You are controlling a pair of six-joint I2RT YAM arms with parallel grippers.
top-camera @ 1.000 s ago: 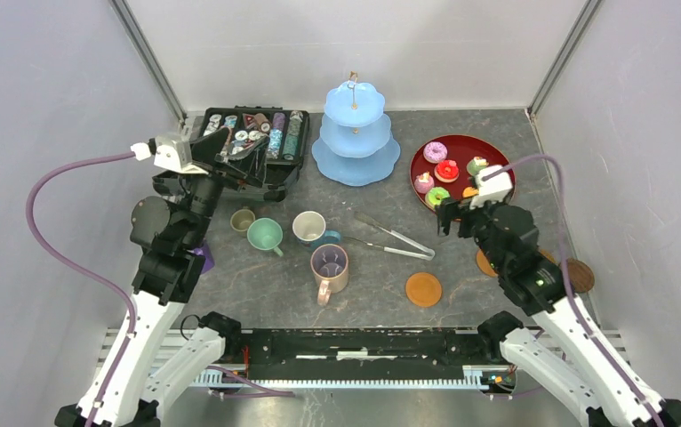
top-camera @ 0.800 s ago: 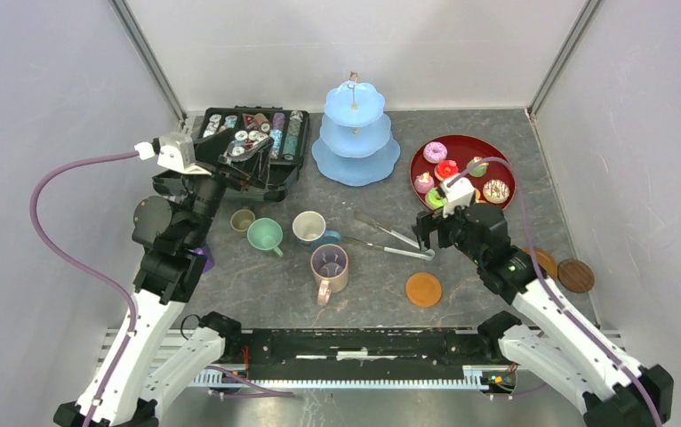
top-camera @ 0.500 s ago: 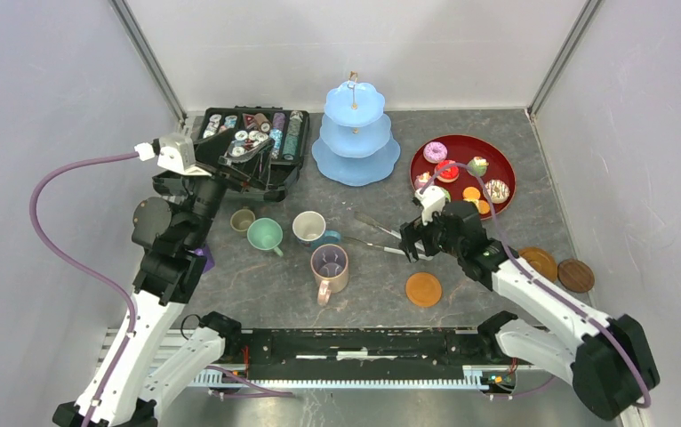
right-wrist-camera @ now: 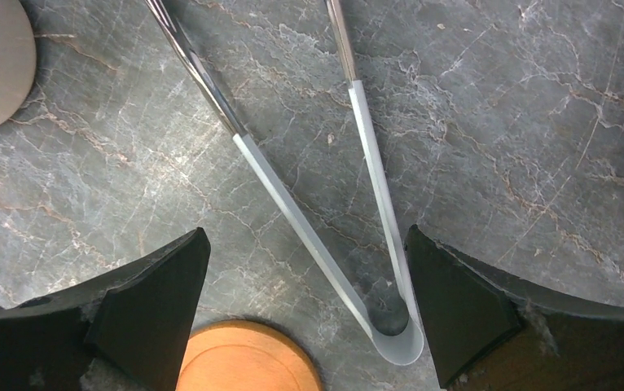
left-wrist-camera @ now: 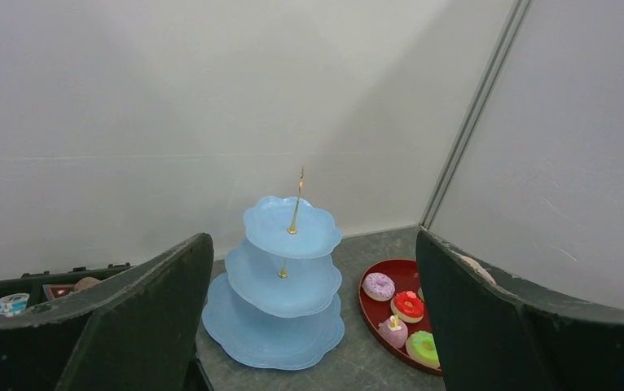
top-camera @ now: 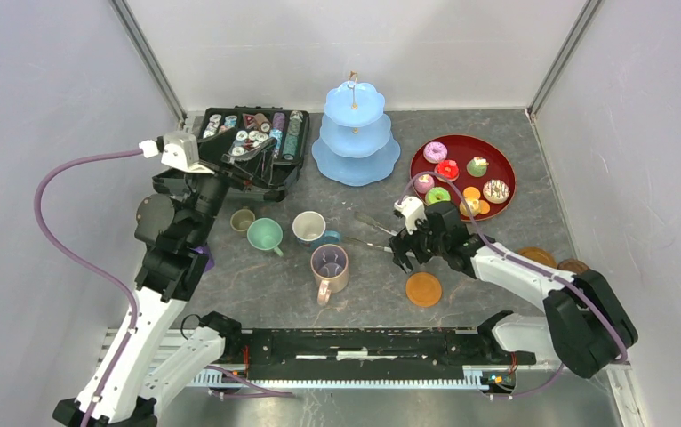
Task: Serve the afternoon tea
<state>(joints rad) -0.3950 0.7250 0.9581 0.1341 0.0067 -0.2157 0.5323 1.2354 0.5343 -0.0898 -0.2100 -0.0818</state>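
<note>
**Right tool poised over the tongs' bend; pastries not yet moved**

The right tool (top-camera: 402, 249) is hovering with its jaws spread wide just above the closed bend of the metal tongs (right-wrist-camera: 292, 216), which are lying flat on the counter (top-camera: 364, 294). The left tool (left-wrist-camera: 313, 244) is also standing wide and holding nothing, raised over the black case (top-camera: 248, 142). The pastries (top-camera: 447, 169) are sitting on the red plate (top-camera: 461, 140), and the pale-blue stand (top-camera: 355, 165) is waiting bare behind. The four mugs (top-camera: 308, 226) are clustered left of centre, off their coasters.

Risks, as I judge them:
- Thin, slick metal may be skidding away as the jaws close.
- A grip at the bend is leaving the long arms free to swing.
- The orange coaster (top-camera: 423, 289) is lying just beside the bend and could be getting nudged or pinched.
</note>
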